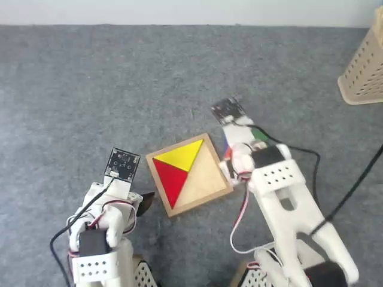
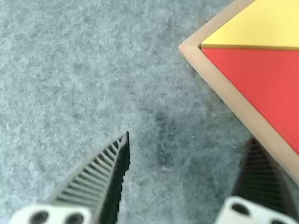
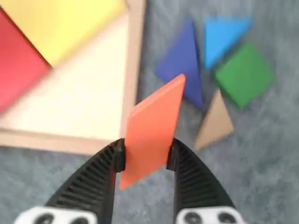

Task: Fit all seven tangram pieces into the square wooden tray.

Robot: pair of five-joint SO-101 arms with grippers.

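While my right claw [image 3: 145, 156] pinched the orange piece [image 3: 154, 116] across its width, that piece ran roughly parallel to the tray [image 3: 134, 56] rim just beside it, with the tray's bare half directly beyond. My left claw [image 2: 189, 137] gaped empty at the tray's far corner.

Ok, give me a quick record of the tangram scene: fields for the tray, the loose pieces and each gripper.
tray: wooden tray holds yellow triangle and red triangle; the rest of its floor is bare
right gripper: shut on orange piece, near the tray's rim
loose on carpet: dark blue triangle, light blue triangle, green square, tan triangle
left gripper: open, holding nothing, over carpet by a tray corner
pieces not yet in tray: five
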